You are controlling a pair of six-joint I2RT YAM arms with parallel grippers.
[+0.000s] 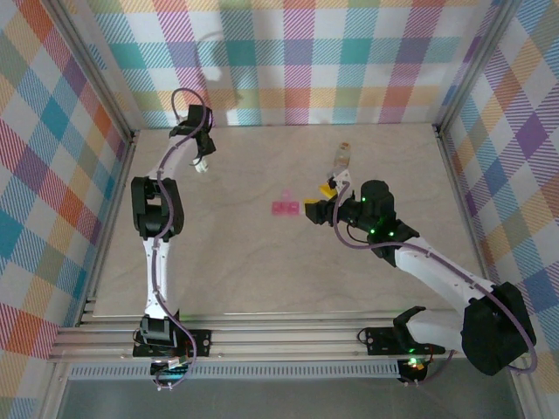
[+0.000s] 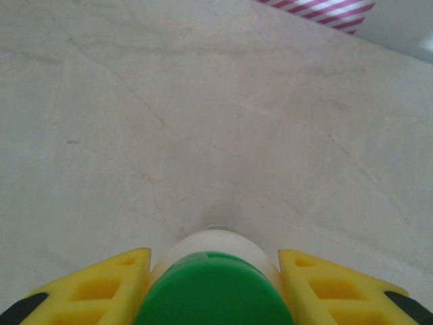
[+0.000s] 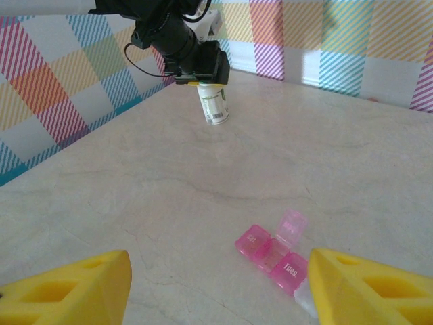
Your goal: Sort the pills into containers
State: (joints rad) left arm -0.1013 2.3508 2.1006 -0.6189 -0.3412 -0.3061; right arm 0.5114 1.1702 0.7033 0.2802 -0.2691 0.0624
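My left gripper (image 2: 213, 258) is shut on the small white bottle with the green cap (image 2: 211, 292), holding it upright at the table top near the back left corner (image 1: 203, 164). In the right wrist view that bottle (image 3: 215, 103) hangs below the left gripper's black body. The pink pill box (image 3: 274, 252) lies mid-table (image 1: 285, 208) with its middle lid flipped up. My right gripper (image 3: 220, 271) stands open just right of it (image 1: 317, 200), its right finger (image 3: 365, 288) beside the box's pale end. The amber bottle (image 1: 342, 157) lies further back.
Checked walls close the table (image 1: 262, 271) at the back and both sides. The metal rail (image 1: 262, 336) with the arm bases runs along the near edge. Bare marble-look surface stretches between the two grippers and across the front.
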